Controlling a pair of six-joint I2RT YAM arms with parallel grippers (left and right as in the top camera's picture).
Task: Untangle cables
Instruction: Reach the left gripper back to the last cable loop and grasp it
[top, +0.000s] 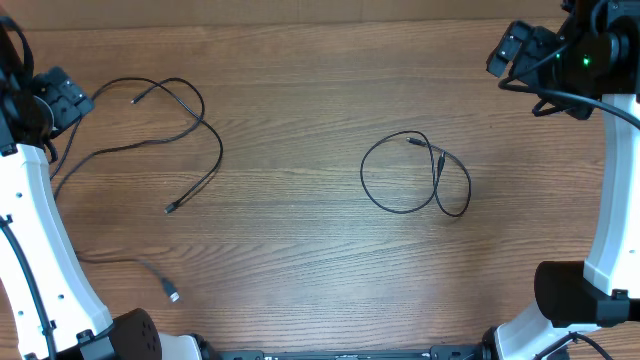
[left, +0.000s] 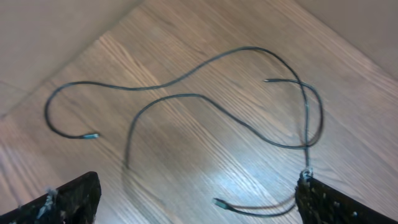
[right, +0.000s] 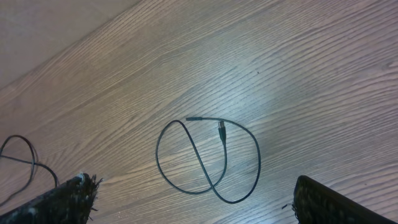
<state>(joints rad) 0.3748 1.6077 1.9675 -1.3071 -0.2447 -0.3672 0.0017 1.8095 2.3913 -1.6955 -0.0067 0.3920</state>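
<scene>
Cables lie loose on the table; left hand and right hand both released.

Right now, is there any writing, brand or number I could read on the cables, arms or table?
None readable. The cables, the wooden table and the white arms show no lettering or labels; the only sign is a small green light on the right arm.
</scene>
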